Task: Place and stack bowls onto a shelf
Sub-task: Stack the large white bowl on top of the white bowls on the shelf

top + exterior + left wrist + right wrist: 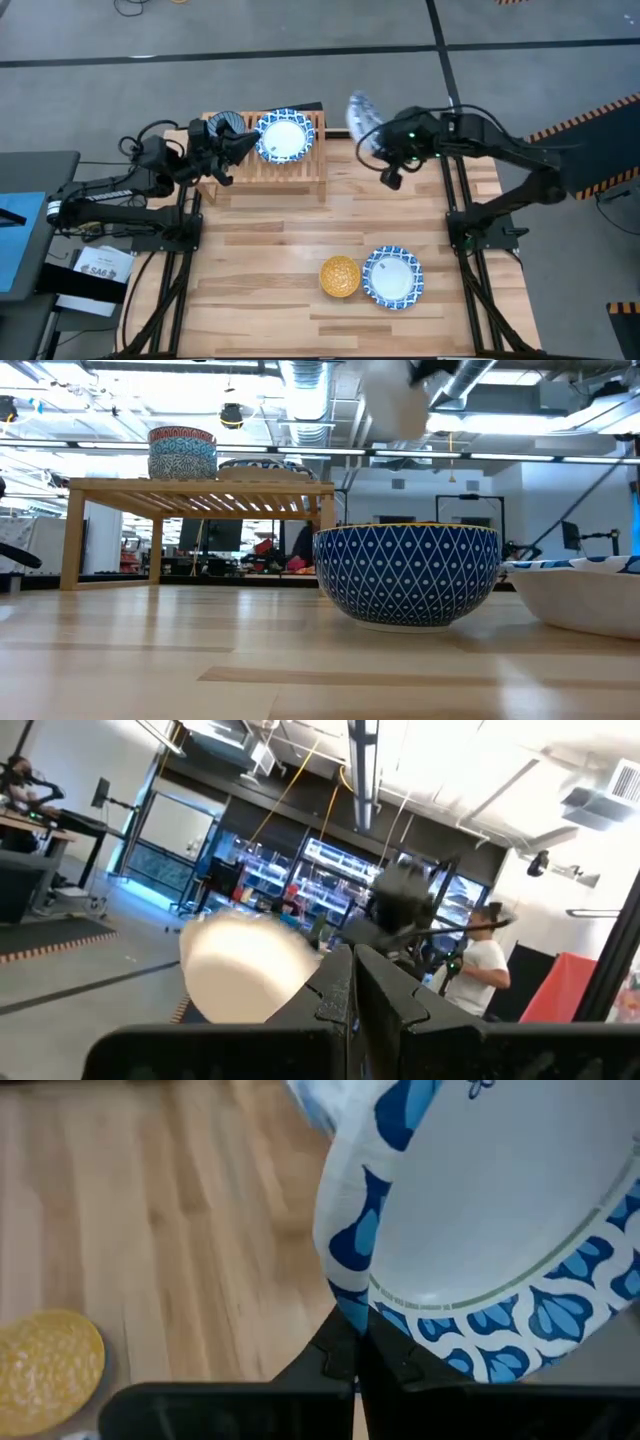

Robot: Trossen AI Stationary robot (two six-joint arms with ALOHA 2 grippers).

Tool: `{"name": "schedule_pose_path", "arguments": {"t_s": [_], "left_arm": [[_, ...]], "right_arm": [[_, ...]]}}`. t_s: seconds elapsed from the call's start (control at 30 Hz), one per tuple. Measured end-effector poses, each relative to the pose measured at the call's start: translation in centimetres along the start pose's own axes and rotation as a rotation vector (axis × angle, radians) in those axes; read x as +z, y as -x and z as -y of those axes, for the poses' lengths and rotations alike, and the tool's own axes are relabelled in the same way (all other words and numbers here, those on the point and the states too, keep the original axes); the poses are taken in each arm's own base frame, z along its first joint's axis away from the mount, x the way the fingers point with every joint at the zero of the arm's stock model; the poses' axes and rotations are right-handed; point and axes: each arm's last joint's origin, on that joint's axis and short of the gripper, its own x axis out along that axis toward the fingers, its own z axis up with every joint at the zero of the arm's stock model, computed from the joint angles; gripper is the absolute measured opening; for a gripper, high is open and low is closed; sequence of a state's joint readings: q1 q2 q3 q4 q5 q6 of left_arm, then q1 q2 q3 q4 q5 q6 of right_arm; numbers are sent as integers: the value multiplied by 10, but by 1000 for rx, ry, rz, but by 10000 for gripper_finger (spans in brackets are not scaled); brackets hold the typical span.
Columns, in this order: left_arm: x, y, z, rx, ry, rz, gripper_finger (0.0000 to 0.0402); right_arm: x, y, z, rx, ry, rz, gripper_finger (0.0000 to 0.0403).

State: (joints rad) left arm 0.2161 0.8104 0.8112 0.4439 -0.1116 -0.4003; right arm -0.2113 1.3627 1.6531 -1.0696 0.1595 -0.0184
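Right gripper (357, 1352) is clamped on the rim of a wide blue-and-white patterned paper plate (500, 1210), carried tilted in the upper middle of the high view, just right of the low light-wood slatted shelf (300, 160). Left gripper (232, 140) sits over the shelf's left end beside a patterned bowl (284, 137); I cannot tell its grip.

Grey floor (300, 30) w/ dark seams, ceiling ducts (310, 385), strip lights, desks in bkgd.
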Motion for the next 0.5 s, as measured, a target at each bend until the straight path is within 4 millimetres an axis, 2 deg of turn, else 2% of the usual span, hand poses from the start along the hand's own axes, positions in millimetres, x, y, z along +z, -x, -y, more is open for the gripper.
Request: {"name": "schedule_pose_path", "arguments": {"t_s": [0.1, 0.2, 0.33, 0.5], "left_arm": [[0, 0, 0, 0, 1, -1, 0], [0, 0, 0, 0, 1, 0, 0], [0, 0, 0, -1, 21, 2, 0], [0, 0, 0, -2, 40, 2, 0]], "right_arm": [[30, -7, -17, 28, 159, 39, 21], [51, -28, -32, 1, 317, 22, 21], [67, -66, -45, -73, 451, -41, 27], [75, -115, -46, -145, 541, -128, 24]]}}
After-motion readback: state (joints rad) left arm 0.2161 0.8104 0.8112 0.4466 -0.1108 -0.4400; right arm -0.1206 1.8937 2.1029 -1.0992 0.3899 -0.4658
